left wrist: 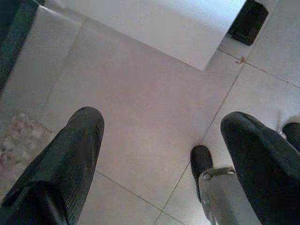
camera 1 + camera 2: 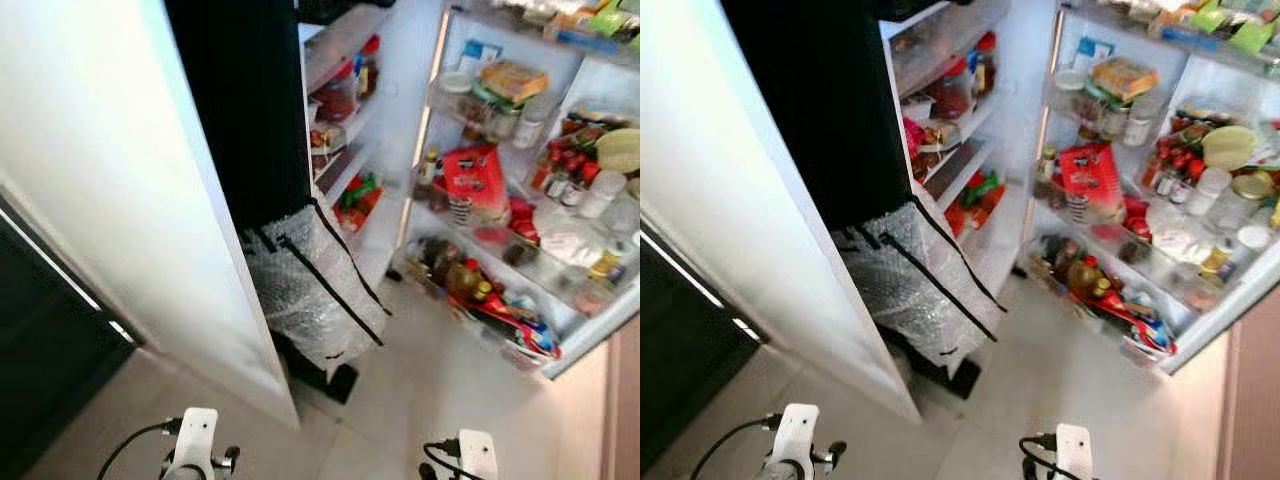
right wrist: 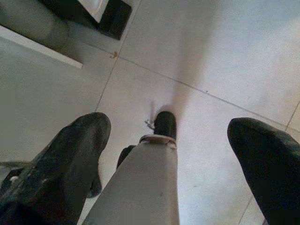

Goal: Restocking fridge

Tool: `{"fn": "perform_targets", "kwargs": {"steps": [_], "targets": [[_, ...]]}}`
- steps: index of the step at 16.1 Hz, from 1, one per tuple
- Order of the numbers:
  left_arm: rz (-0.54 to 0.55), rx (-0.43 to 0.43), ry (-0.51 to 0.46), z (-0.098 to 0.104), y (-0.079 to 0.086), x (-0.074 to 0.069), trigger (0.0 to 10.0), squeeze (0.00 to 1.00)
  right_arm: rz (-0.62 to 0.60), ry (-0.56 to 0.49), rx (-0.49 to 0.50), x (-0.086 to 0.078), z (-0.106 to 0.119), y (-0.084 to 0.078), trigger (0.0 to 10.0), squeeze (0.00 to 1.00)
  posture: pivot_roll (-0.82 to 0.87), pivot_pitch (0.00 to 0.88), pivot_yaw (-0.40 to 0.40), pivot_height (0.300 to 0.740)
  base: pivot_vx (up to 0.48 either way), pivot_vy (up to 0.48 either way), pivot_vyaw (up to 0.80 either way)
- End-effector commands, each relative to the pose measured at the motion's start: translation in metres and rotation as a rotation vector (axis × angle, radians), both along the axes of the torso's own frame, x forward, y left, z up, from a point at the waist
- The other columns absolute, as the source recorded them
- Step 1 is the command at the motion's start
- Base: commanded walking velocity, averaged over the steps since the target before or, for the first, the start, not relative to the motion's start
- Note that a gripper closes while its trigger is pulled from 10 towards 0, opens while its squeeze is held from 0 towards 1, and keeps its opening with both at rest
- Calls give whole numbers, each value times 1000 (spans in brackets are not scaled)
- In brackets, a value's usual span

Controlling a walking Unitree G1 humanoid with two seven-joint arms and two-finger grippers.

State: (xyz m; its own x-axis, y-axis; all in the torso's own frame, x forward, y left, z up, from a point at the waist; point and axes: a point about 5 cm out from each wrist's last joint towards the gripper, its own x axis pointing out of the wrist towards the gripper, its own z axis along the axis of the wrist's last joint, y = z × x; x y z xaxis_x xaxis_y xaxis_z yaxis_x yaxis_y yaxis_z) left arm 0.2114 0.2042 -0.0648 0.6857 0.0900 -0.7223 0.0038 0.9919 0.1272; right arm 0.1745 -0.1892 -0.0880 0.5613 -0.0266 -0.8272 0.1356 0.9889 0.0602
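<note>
Standing before the open fridge (image 2: 420,200), doors wide, shelves crowded from 12 to 2 o'clock. Silver insulated bag (image 2: 310,290) on the floor (image 2: 440,380) at 12 o'clock, against the left door. Left hand (image 1: 159,154) and right hand (image 3: 168,154) both wide, empty, hanging low. Best to step closer, bend, grip the bag's black strap. No legible labels.
</note>
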Motion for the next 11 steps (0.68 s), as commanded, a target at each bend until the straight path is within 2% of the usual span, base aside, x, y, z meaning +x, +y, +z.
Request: {"fn": "perform_targets", "kwargs": {"steps": [1, 2, 3, 4, 5, 7, 8, 9, 10, 11], "targets": [[4, 9, 33, -4, 3, -7, 10000, 0, -51, 1, -38, -2, 0, -5, 10000, 0, 45, 93, 55, 729, 0, 0, 0], [4, 10, 33, -4, 3, -7, 10000, 0, -58, 0, -52, -2, 0, -5, 10000, 0, 45, 93, 55, 729, 0, 0, 0], [6, 10, 32, -4, 3, -7, 10000, 0, -199, -19, -174, -4, 1, -14, 10000, 0, 48, 95, 54, 729, 0, 0, 0], [7, 11, 30, -4, 3, -7, 10000, 0, -278, -25, -219, -6, 2, -17, 10000, 0, 41, 95, 55, 729, 0, 0, 0], [7, 11, 30, -4, 3, -7, 10000, 0, -278, -25, -219, -6, 2, -17, 10000, 0, 41, 95, 55, 729, 0, 0, 0], [4, 15, 30, -3, 4, -6, 10000, 0, -373, -36, -291, -8, 4, -20, 10000, 0, 37, 96, 55, 729, 0, 0, 0], [3, 16, 30, -3, 4, -6, 10000, 0, -430, -68, -344, -7, 9, -34, 10000, 0, 37, 96, 55, 729, 0, 0, 0], [6, 18, 29, -3, 6, -7, 10000, 0, -566, -165, -500, -3, 30, -84, 10000, 0, 39, 96, 53, 729, 0, 0, 0], [8, 19, 30, -4, 7, -8, 10000, 0, -607, -206, -568, 0, 39, -96, 10000, 0, 38, 97, 54, 729, 0, 0, 0], [9, 20, 30, -4, 8, -9, 10000, 0, -619, -220, -589, 2, 42, -99, 10000, 0, 38, 97, 54, 729, 0, 0, 0]]}}
